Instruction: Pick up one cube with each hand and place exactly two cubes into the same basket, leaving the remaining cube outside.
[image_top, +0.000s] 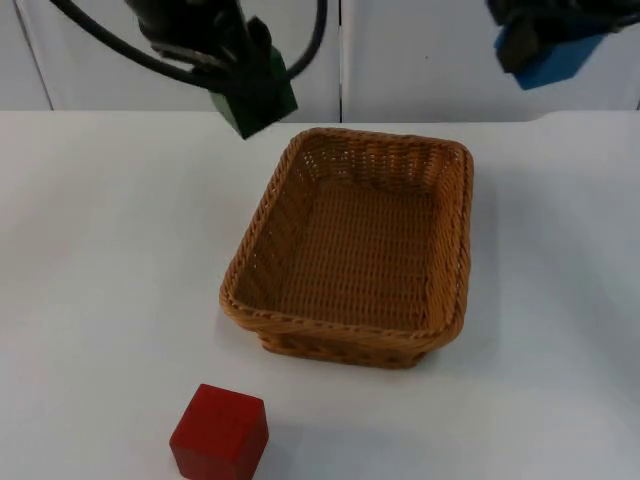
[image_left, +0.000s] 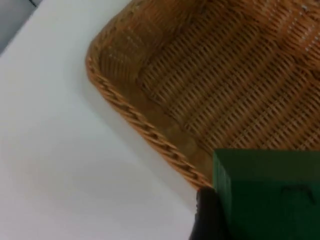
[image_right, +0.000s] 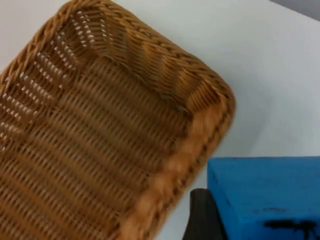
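Observation:
A wicker basket stands in the middle of the white table with nothing in it. My left gripper hangs above the table just beyond the basket's far left corner, shut on a green cube. In the left wrist view the green cube sits over the basket's rim. My right gripper is high at the far right, shut on a blue cube. The right wrist view has the blue cube beside the basket's corner. A red cube lies on the table in front of the basket.
The grey partition wall closes the far side of the table. Bare white table stretches to the left and right of the basket.

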